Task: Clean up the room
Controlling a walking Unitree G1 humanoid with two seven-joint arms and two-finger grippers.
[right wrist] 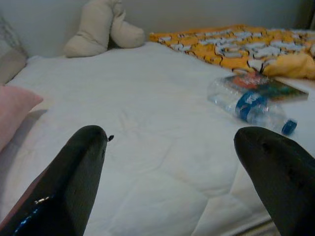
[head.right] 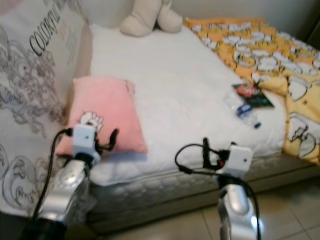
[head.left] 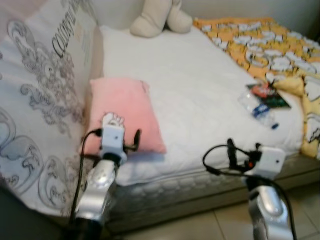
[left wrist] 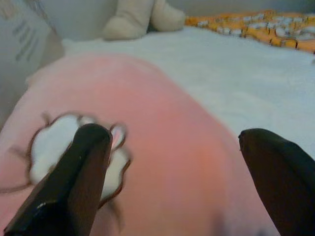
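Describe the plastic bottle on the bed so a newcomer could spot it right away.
Start at the white mattress and go to its right side, where the orange patterned blanket is bunched. The plastic bottle lies on its side just beside that blanket, touching a dark flat packet. It is clear, with a blue label and blue cap.

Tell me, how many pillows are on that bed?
2 that I can see: a pink pillow near the bed's front edge, just ahead of the left hand, and a large white patterned pillow standing beside it. The blanket may hide more.
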